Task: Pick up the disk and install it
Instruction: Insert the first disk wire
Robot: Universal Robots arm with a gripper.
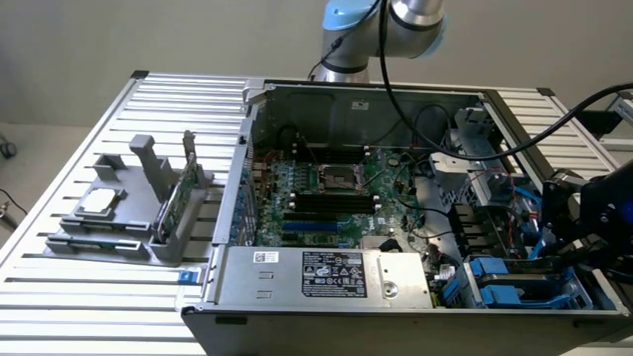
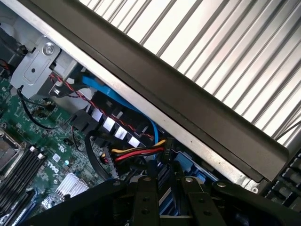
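Exterior view: ribbed metal table (image 1: 70, 300), beige wall (image 1: 148, 37); pincer (image 1: 576, 243) tight around the disk (image 2: 167, 188).

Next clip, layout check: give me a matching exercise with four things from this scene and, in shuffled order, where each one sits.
Things:
1. square chip
2. green card
3. power supply
4. hand

Places:
A. standing on edge in the grey holder
B. at the computer case's end on the exterior view's right
C. lying flat on the grey holder
D. inside the computer case, along the wall nearest the exterior camera

Pairs: 1-C, 2-A, 3-D, 4-B
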